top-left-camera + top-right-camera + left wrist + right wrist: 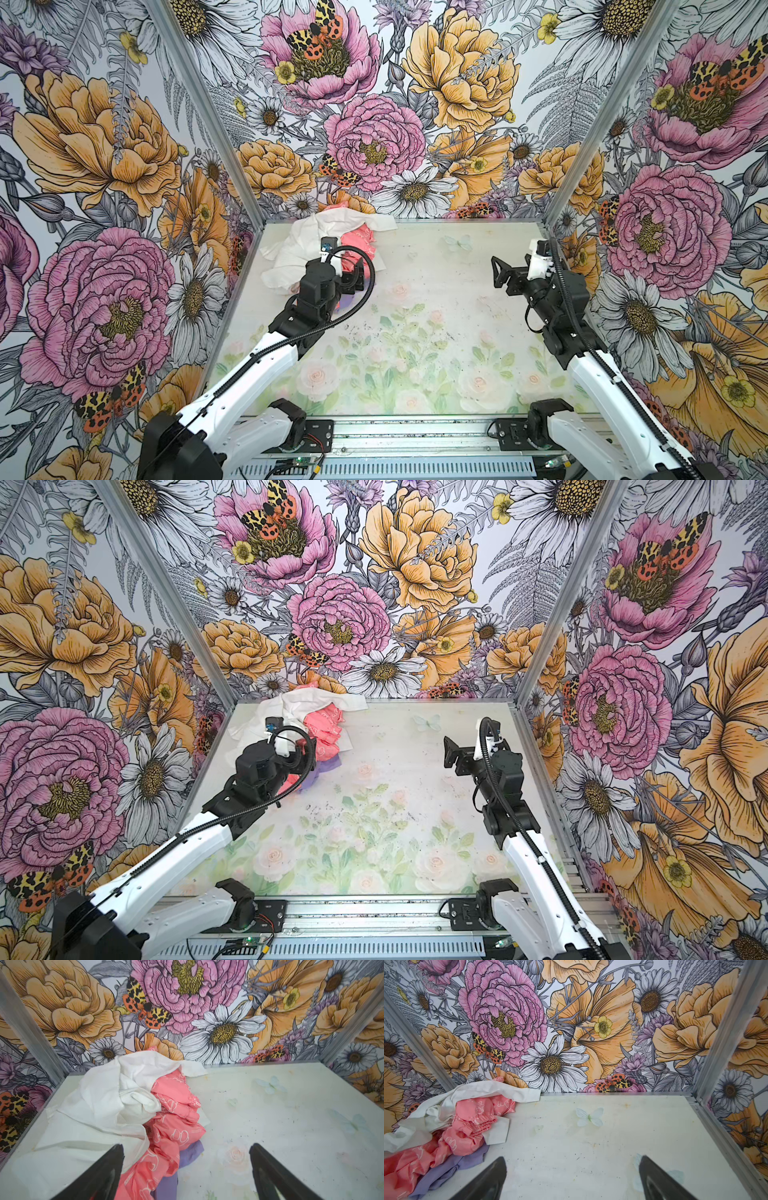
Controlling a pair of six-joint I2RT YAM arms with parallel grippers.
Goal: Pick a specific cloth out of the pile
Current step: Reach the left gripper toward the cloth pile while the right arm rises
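Note:
The pile (299, 245) lies in the table's far left corner. A big white cloth (99, 1105) is on top, with a coral-pink printed cloth (176, 1093) beside it. The lavender cloth (190, 1154) peeks out from under the pink one at the pile's near edge, and shows in a top view (328, 764) and the right wrist view (467, 1162). My left gripper (187, 1146) hangs open over that near edge (305, 754). One of its fingers is above the white cloth and the other above bare table. My right gripper (573, 1157) stands open and empty over the table's right side (498, 270).
Flowered walls with metal corner posts (208, 112) close in the table on three sides. The pile leans against the back wall. The table (436, 291) carries a printed rose pattern and dark specks. A metal rail (415, 432) runs along the front edge.

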